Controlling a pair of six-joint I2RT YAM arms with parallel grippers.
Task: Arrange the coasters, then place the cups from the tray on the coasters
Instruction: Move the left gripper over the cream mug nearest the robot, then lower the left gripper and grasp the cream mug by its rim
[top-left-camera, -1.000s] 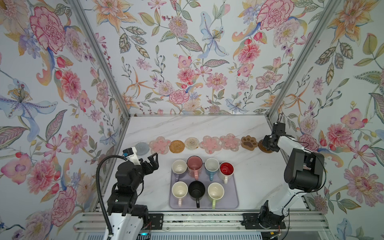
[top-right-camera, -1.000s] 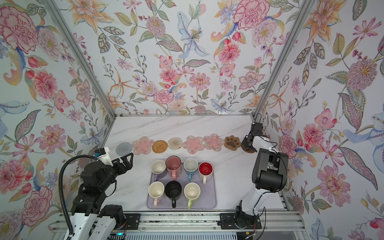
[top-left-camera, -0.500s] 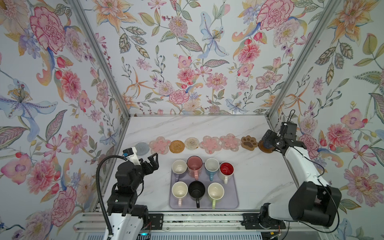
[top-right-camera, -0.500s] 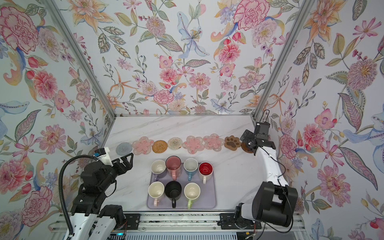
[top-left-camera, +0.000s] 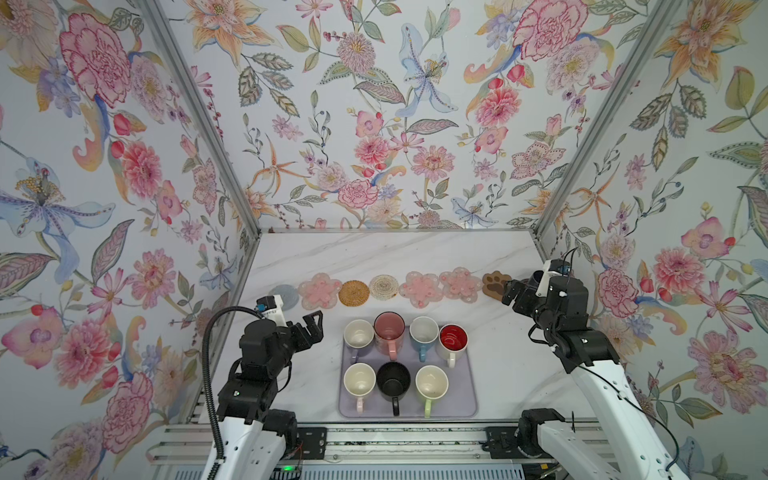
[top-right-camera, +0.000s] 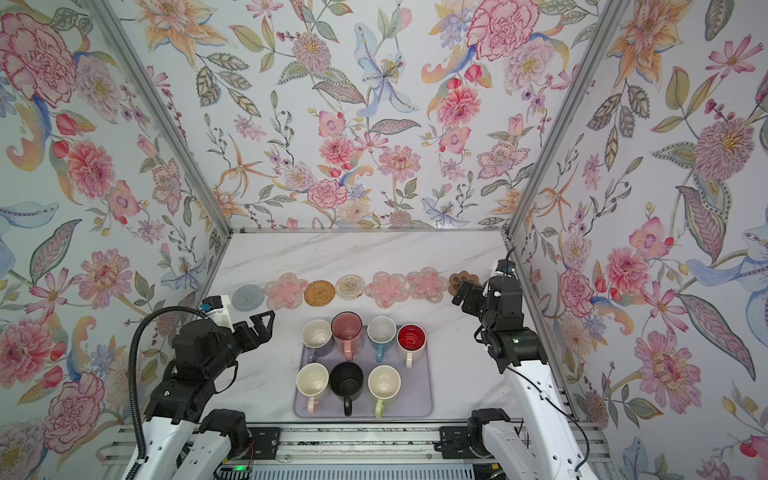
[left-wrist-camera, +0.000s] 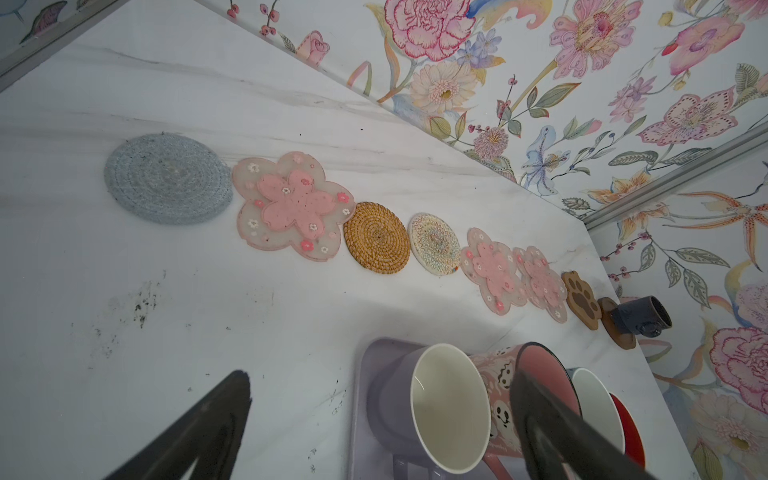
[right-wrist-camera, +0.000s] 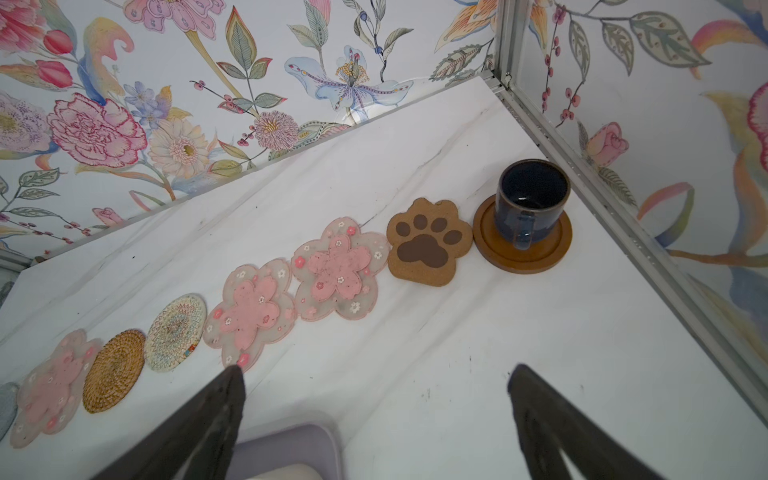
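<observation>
Coasters lie in a row across the table, from the grey round one (top-left-camera: 284, 294) to the brown paw (top-left-camera: 494, 284). In the right wrist view the small navy cup (right-wrist-camera: 532, 199) stands upright on the brown disc coaster (right-wrist-camera: 521, 253) at the row's right end. Several cups stand on the lavender tray (top-left-camera: 465, 405), among them the pink (top-left-camera: 389, 328) and the black (top-left-camera: 393, 379). My right gripper (top-left-camera: 513, 293) hovers open and empty, short of the navy cup. Left of the tray my left gripper (top-left-camera: 309, 328) is open and empty, near the lavender cup (left-wrist-camera: 449, 411).
Floral walls close in the marble table on three sides; the metal corner post (right-wrist-camera: 582, 166) runs right beside the navy cup. The right arm hides the brown disc in both top views. A metal rail (top-left-camera: 374, 440) borders the table's front edge.
The right gripper let go of the navy cup on the brown disc, opened wide and drew back toward the front. The left arm has moved slightly to the right.
</observation>
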